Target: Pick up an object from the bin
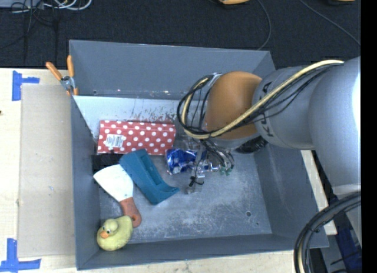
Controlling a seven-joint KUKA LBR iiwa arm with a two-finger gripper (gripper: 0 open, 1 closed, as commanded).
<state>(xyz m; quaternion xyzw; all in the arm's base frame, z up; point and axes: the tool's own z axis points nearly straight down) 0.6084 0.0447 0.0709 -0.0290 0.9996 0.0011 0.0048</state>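
Observation:
My gripper [197, 177] hangs low in the middle of the bin, under the orange cover of the wrist. Its fingers reach down to the bin floor just right of a crumpled blue wrapper [178, 159]. The wrapper lies against the gripper's left side; whether it is between the fingers I cannot tell. A teal blue plastic tool lies directly left of the wrapper, its lower end close to the fingertips.
A red box with white dots [136, 137] lies at the back left. A white scraper with a brown handle [118, 187] and a yellow rubber duck [114, 233] lie at the front left. The arm covers the bin's right back part.

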